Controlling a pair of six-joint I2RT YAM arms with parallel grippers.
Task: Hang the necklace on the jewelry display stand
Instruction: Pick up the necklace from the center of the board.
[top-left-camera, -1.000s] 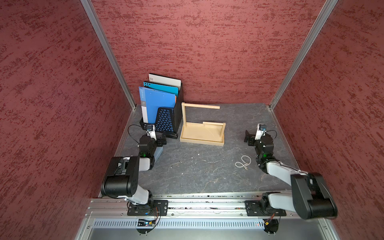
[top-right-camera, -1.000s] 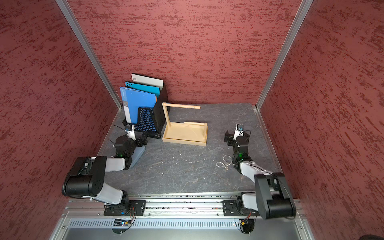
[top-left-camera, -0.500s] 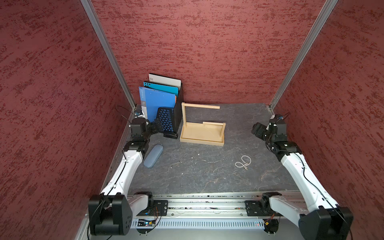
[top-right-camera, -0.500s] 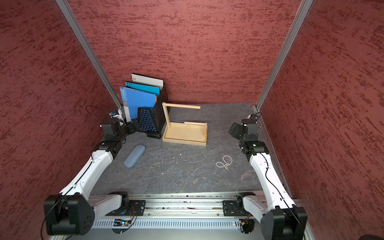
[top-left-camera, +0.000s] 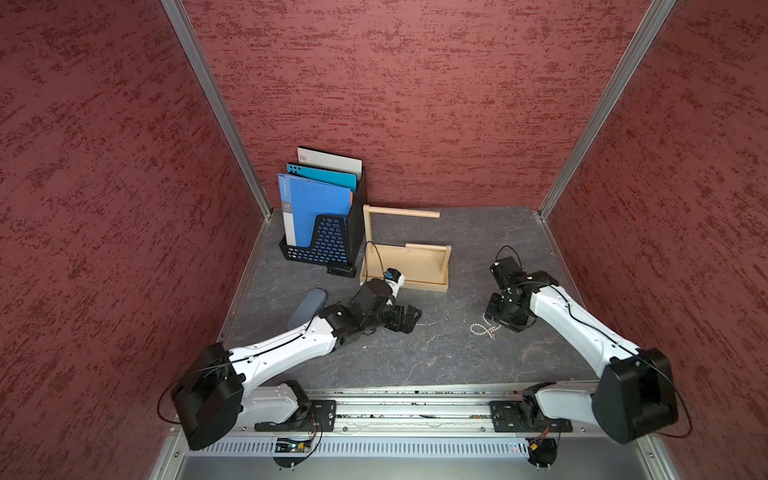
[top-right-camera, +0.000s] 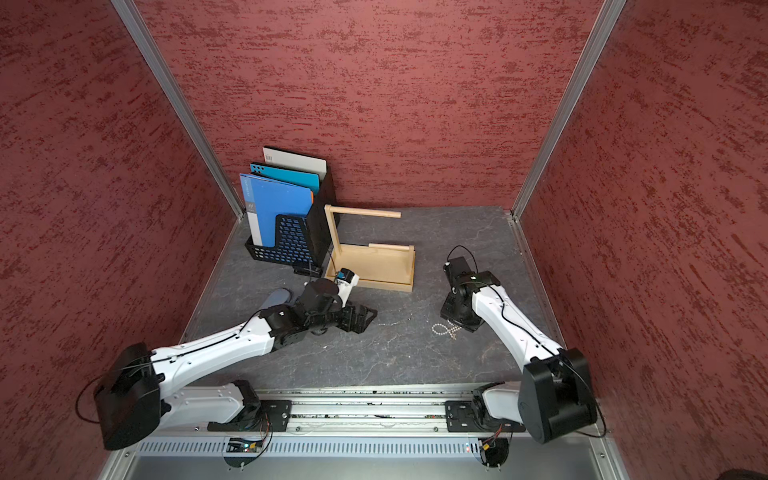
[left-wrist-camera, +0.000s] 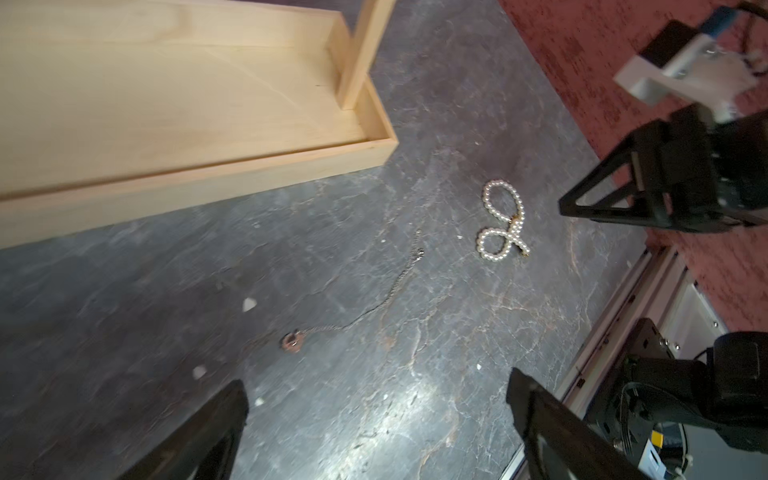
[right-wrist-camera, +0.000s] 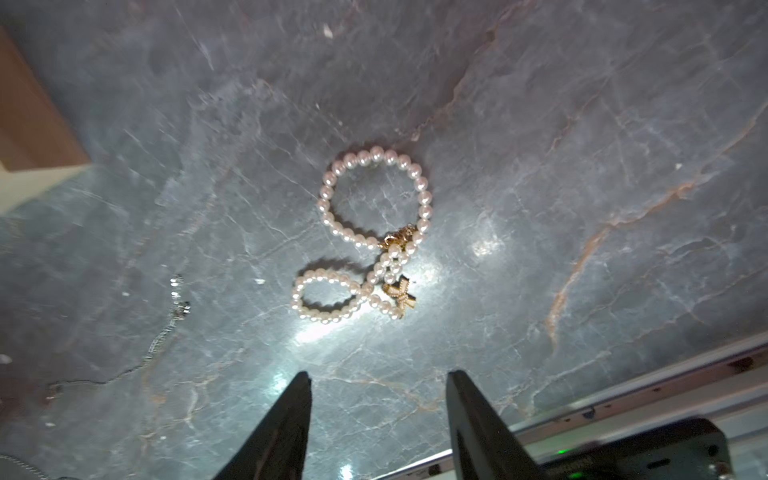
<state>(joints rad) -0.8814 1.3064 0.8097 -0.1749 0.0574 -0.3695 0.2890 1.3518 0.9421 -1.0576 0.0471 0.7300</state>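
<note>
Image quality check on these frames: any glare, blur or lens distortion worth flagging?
Right wrist: pearl strand readable, with bright glare patches on the table right beside it; the frame's edges are smeared. Left wrist: motion blur softens the jewelry display stand and the thin chain; one glare patch on the table. Both top views: even light, sharp, wall posts splayed by the wide lens.

Grey tabletop (top-left-camera: 415, 361): stand (top-left-camera: 405, 286), pearl necklace (top-left-camera: 482, 330), chain (left-wrist-camera: 390, 297)

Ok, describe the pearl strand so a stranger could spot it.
Find the wooden stand on the grey tabletop. Nearer the camera, by the right gripper, lies the pearl strand. Unlike the thin chain alongside, it's white, beaded, looped in a figure eight.
</note>
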